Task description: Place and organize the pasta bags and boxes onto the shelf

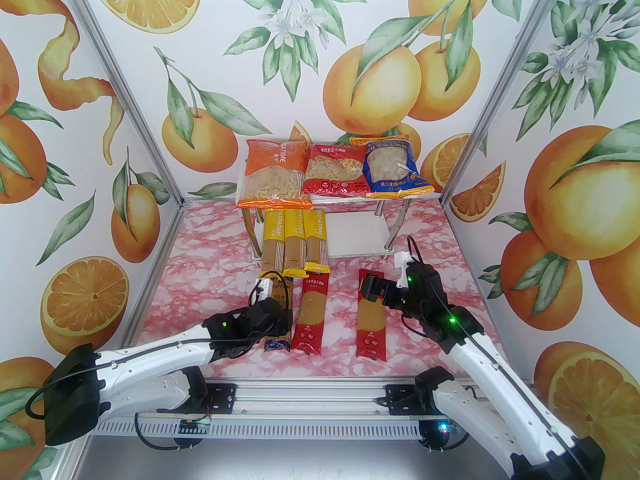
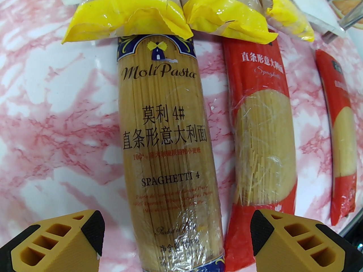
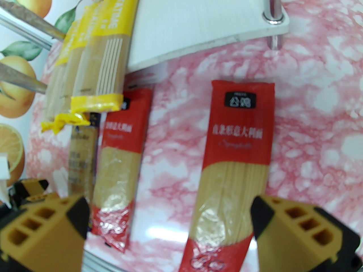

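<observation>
We find both arms low over the table, in front of the shelf, with nothing grasped.

In the top view, the left arm bends across the dark blue pack and hides its middle. The right gripper covers the far end of the right red pack. Three bags fill the top board, and three yellow packs overhang the lower board's left front edge; its right half lies bare. In the left wrist view, the left gripper spreads wide astride the dark blue pack, released, with its right finger over the other red pack. Yellow ends overlap both packs' far ends. In the blurred right wrist view, the right gripper's fingers stand well apart above the right red pack; we cannot tell whether they touch it.
</observation>
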Controlling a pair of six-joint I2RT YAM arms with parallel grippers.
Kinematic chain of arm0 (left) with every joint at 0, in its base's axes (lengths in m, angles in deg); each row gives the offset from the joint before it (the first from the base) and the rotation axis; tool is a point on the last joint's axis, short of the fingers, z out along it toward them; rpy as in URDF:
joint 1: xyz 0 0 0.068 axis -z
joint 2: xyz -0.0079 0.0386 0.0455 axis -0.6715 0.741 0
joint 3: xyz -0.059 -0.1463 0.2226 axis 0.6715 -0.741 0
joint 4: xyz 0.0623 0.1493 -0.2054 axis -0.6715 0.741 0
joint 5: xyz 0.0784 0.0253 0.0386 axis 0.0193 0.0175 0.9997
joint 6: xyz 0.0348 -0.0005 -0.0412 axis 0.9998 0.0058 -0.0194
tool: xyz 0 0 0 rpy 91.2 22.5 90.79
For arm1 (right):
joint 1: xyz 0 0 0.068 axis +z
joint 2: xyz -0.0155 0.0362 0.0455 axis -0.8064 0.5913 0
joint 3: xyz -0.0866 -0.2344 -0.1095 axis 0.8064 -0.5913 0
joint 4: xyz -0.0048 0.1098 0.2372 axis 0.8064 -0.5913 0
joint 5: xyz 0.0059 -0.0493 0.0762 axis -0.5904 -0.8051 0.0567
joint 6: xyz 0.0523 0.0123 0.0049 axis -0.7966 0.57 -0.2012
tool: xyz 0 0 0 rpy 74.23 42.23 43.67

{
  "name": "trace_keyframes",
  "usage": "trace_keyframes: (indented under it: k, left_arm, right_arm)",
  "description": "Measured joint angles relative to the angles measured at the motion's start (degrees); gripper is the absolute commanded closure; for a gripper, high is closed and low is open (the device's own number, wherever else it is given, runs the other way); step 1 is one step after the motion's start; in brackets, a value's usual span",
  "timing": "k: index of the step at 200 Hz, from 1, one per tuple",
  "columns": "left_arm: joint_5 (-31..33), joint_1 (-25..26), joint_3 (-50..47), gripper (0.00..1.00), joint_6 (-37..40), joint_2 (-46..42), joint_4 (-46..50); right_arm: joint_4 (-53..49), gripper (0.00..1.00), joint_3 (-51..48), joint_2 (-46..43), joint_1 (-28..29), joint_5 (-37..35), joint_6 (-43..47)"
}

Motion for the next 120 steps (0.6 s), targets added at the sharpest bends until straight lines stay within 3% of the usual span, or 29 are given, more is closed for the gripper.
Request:
trace_keyframes:
  k: [120]
  left_arm:
    - [-1.20, -0.33, 1.03, 0.10, 0.96, 12.61, -2.80]
  right_arm:
    - [1.07, 0.00, 0.00, 0.04, 0.00, 0.04, 0.00]
